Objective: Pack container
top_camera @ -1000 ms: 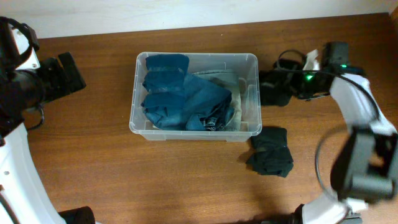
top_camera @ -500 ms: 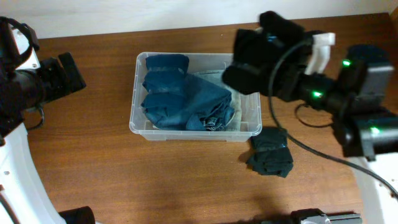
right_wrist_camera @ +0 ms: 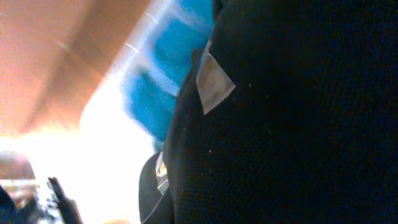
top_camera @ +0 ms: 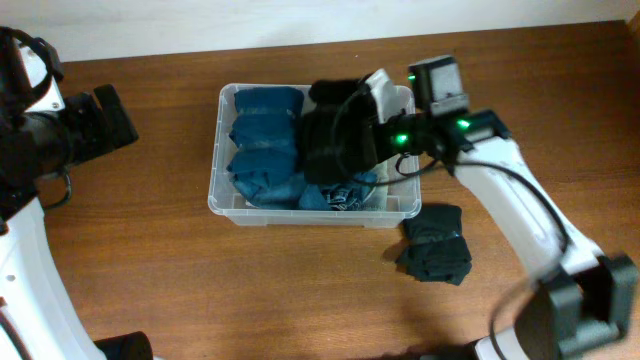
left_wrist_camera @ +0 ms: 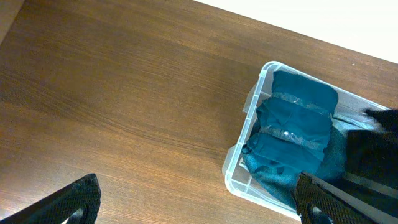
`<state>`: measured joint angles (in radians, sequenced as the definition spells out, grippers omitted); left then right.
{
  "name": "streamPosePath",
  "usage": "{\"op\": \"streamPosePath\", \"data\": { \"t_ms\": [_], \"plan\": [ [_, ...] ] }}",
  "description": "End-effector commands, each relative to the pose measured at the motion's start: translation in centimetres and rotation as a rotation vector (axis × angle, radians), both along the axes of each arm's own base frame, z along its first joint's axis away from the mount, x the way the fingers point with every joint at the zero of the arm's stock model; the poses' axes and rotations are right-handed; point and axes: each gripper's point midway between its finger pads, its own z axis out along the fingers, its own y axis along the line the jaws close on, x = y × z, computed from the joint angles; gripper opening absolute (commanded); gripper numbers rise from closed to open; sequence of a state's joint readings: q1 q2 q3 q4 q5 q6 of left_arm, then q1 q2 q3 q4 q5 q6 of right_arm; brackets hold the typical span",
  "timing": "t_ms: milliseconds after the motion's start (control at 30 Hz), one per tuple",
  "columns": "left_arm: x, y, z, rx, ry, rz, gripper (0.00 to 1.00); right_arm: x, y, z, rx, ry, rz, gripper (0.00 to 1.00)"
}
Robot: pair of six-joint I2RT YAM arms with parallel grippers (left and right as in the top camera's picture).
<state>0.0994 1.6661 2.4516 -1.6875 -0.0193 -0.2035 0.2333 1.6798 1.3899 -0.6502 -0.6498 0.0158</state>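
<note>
The clear plastic container (top_camera: pixel 213 170) stands mid-table and holds folded blue garments (top_camera: pixel 262 140). It also shows in the left wrist view (left_wrist_camera: pixel 244 144). My right gripper (top_camera: pixel 368 132) is shut on a black garment (top_camera: pixel 335 140) and holds it over the container's right half. In the right wrist view the black garment (right_wrist_camera: pixel 292 112) fills the right part of the frame and hides the fingers. A second black garment (top_camera: pixel 435 245) lies on the table by the container's front right corner. My left gripper (top_camera: pixel 100 120) is open and empty, well to the left of the container (left_wrist_camera: pixel 199 199).
The wooden table (top_camera: pixel 150 270) runs to a pale wall edge at the back. The right arm's white link (top_camera: pixel 510 210) crosses above the table to the right of the container.
My right arm has swung left with the black garment, from beside the container's right side to over its inside. The left arm has not moved.
</note>
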Motion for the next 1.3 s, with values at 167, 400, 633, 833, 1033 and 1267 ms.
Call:
{"op": "streamPosePath", "data": {
  "t_ms": [167, 400, 633, 833, 1033, 1267],
  "plan": [
    [-0.2, 0.2, 0.2, 0.001, -0.007, 0.015, 0.99, -1.2, -3.5, -12.1, -0.303, 0.278, -0.023, 0.39],
    [-0.2, 0.2, 0.2, 0.001, -0.007, 0.015, 0.99, -1.9, -4.5, -4.3, -0.307, 0.163, -0.085, 0.63],
    [-0.2, 0.2, 0.2, 0.001, -0.007, 0.015, 0.99, -2.8, -8.2, 9.2, -0.230, -0.096, -0.384, 0.98],
    [-0.2, 0.2, 0.2, 0.001, -0.007, 0.015, 0.99, -6.4, -16.0, 10.2, -0.169, 0.089, -0.758, 0.98],
    [-0.2, 0.2, 0.2, 0.001, -0.007, 0.015, 0.99, -11.4, -22.4, 1.8, -0.233, 0.475, -0.968, 0.99],
    [-0.2, 0.2, 0.2, 0.001, -0.007, 0.015, 0.99, -15.6, -23.1, -7.9, -0.196, 0.699, -0.948, 0.98]
  ]
}}
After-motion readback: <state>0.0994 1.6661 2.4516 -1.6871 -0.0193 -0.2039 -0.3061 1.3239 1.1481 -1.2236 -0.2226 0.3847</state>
